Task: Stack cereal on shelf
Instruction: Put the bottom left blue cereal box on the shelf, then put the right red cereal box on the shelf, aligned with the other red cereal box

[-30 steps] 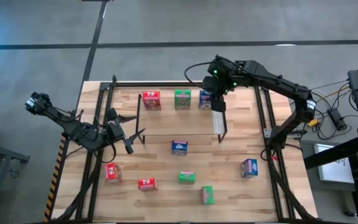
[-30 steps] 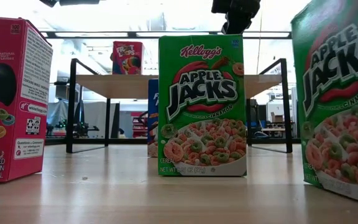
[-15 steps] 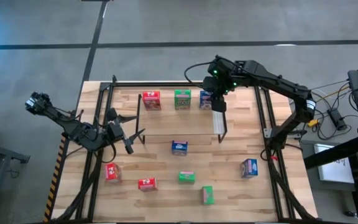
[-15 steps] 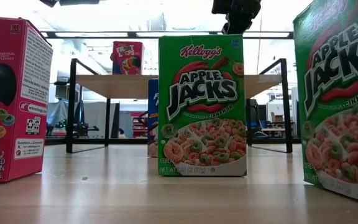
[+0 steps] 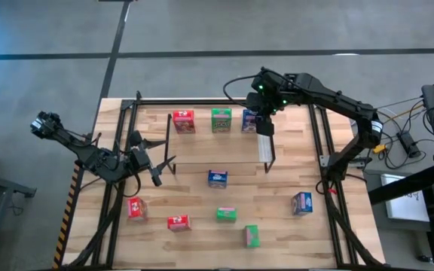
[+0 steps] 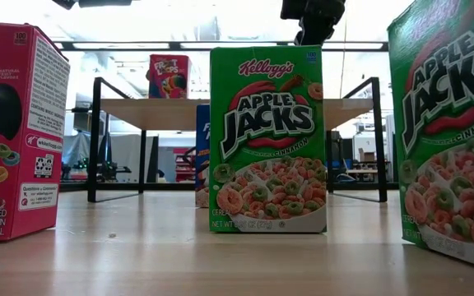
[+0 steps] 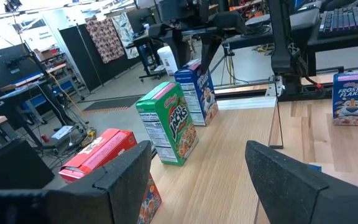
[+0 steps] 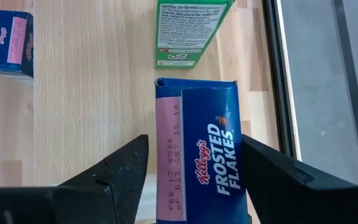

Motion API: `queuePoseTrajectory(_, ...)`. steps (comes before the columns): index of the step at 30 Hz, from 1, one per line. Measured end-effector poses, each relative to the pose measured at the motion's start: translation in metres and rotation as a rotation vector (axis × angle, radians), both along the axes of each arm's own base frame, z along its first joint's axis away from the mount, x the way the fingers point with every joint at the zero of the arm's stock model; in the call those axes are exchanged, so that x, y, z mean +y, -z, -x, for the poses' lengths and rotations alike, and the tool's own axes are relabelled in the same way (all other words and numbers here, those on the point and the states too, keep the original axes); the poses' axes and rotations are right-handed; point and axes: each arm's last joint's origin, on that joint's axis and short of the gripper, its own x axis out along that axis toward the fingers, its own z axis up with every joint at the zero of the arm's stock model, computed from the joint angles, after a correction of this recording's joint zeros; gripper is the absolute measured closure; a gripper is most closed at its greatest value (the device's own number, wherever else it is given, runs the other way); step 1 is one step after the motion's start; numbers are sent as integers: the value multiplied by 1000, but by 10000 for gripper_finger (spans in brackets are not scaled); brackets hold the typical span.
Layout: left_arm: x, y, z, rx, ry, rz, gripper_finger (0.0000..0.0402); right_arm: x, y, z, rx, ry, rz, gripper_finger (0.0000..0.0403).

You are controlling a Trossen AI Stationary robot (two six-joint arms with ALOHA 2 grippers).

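Note:
The shelf stands at the table's far middle. A red box, a green box and a blue cereal box stand in a row on its top. My right gripper hangs over the blue box. It is open, with one finger on either side of the box's upper end. A thin gap shows beside one finger. My left gripper waits open at the shelf's left end, pointing level along the row.
Loose boxes stand on the table nearer than the shelf: two red, two green and two blue. A black frame runs round the table. Bare wood lies between the loose boxes.

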Motion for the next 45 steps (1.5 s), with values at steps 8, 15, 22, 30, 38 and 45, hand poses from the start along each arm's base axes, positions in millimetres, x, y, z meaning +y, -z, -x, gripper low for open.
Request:
queuePoseTrajectory(8, 0, 0, 0, 0, 0, 0, 157, 3, -22, 5, -47, 39, -8, 154)
queuePoseTrajectory(15, 0, 0, 0, 0, 0, 0, 157, 25, -49, 11, -119, 22, -15, 164)
queuePoseTrajectory(22, 0, 0, 0, -5, 0, 10, 157, 67, -58, 22, -197, -61, -39, 185)
queuePoseTrajectory(30, -2, -1, -1, -22, 54, 38, 157, 111, -44, 37, -281, -108, -19, 193)
queuePoseTrajectory(38, -4, -2, -4, -42, 60, 59, 157, 143, -7, 42, -439, -214, -40, 193)
queuePoseTrajectory(45, -11, 2, -16, -37, 87, 33, 157, 159, 39, 45, -601, -284, -21, 193)
